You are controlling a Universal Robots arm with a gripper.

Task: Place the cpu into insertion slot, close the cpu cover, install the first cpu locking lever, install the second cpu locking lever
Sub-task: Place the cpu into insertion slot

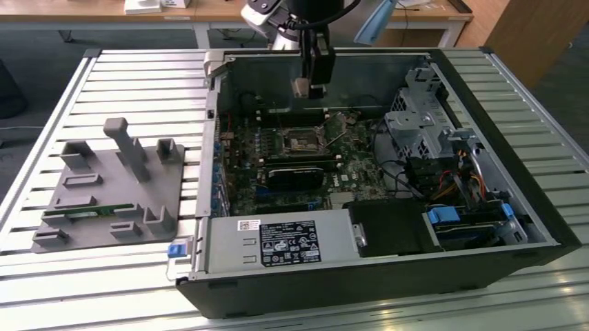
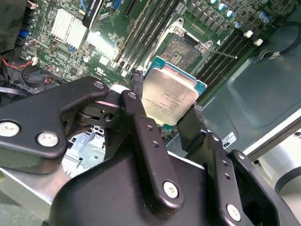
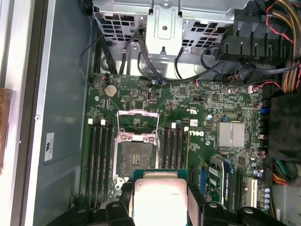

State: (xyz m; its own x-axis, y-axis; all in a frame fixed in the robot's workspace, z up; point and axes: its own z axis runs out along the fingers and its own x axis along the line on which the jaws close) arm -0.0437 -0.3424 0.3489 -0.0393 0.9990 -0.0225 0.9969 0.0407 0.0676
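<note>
The insertion slot (image 3: 136, 157) lies open with the cpu cover (image 3: 137, 136) swung up, so I'd keep the cpu (image 3: 161, 200) level, square it to the slot and lower straight, clear of that cover. My gripper (image 2: 165, 101) is clamped on the cpu's two opposite edges, holding it in the air above the motherboard (image 3: 207, 108), apart from the slot.

The gripper (image 2: 165, 113) clamps the cpu (image 2: 170, 92) between its 2 black fingers (image 2: 141, 125), silver top facing the camera, above the green motherboard (image 2: 108, 52). Just beyond the chip lies the insertion slot (image 2: 181, 51), uncovered, with long black memory slots (image 2: 138, 35) on both sides.
</note>
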